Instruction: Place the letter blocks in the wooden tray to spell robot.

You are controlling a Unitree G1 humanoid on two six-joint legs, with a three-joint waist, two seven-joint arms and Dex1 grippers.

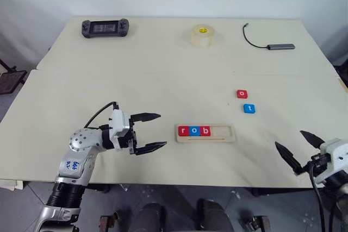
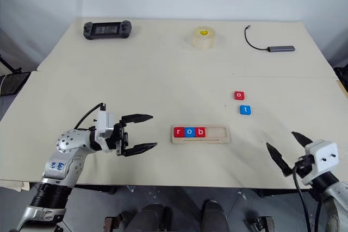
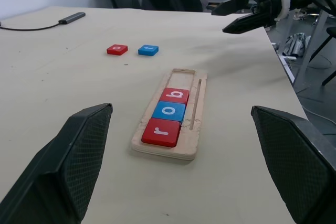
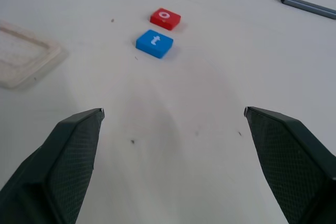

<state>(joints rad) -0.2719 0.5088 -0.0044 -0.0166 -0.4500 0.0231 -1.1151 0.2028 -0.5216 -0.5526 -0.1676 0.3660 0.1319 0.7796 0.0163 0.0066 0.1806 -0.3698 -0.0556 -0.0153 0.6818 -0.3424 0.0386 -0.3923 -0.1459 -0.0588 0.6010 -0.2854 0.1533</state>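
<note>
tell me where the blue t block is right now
In the left eye view the blue t block lies on the table's right side, just below the red o block.

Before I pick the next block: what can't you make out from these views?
- Wooden tray, right wrist view: cut off by the picture's edge, so its blocks are out of frame.
- Red o block, left wrist view: letter too small to read.
- Game controller, head views: screen content too small.

Silver-grey left arm [image 1: 81, 150] with blue handwriting, black cable, white wrist block, black two-fingered left end effector [image 1: 154, 131].
</note>
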